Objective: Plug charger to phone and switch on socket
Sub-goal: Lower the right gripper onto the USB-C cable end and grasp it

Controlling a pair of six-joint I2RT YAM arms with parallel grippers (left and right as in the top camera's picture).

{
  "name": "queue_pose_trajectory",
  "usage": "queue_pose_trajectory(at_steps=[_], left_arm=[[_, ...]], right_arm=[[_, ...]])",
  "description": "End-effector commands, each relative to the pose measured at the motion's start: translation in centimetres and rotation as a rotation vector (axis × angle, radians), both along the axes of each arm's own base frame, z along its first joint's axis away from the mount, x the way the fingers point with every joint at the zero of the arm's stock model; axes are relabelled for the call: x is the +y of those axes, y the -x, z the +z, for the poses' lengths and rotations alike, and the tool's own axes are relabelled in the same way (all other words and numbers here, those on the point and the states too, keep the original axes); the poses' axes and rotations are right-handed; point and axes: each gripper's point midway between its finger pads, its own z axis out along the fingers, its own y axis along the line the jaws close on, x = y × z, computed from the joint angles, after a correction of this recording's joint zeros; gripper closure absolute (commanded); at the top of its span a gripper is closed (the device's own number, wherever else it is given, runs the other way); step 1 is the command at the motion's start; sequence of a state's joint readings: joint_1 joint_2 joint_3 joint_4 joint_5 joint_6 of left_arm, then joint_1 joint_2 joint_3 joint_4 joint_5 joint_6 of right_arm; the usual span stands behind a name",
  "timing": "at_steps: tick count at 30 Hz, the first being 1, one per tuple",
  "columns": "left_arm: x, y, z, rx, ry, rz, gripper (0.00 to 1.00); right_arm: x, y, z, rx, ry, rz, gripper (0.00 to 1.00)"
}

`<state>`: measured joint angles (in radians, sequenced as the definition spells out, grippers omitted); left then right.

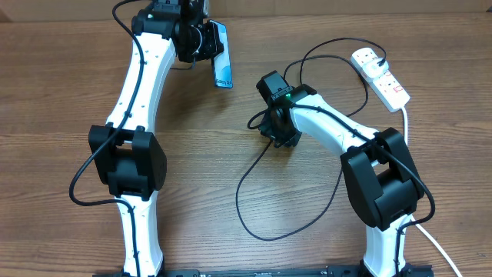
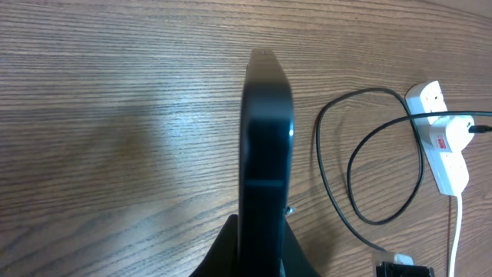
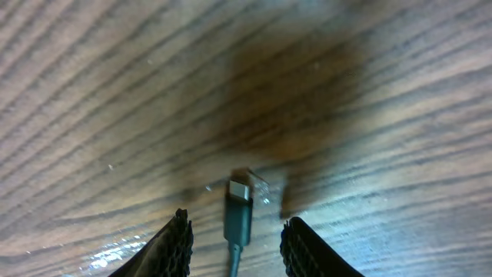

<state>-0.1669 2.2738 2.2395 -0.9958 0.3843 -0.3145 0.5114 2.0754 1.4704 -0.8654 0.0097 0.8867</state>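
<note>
Left jaws pinch the phone (image 1: 221,55), right jaws stand spread astride the charger tip (image 3: 238,211); plugging and socket (image 1: 382,77) switching are outstanding.

The phone (image 1: 221,58) lettering is too small to read; the charger (image 3: 238,219) cable leaves the bottom edge.

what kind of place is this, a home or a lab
Probably a robotics lab bench: left arm and right arm mounted at a wood-grain table, with a power strip, charger cable and phone.

Black charger (image 3: 238,218), blue-teal phone (image 1: 221,54), white socket (image 1: 382,75)
</note>
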Motion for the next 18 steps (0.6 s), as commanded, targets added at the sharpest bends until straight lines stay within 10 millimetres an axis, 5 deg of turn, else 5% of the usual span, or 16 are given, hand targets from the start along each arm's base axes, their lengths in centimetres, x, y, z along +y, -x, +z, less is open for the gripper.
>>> queue_pose_trajectory(at_steps=[1,18], left_arm=[[-0.3,0.0,2.9,-0.057,0.022,-0.003,0.96],[-0.6,0.1,3.0,-0.053,0.039,-0.014,0.96]], right_arm=[[0.4,0.3,-0.8,0.01,-0.004,0.007,0.62],[0.9,2.2,-2.1,0.068,-0.019,0.015,0.74]])
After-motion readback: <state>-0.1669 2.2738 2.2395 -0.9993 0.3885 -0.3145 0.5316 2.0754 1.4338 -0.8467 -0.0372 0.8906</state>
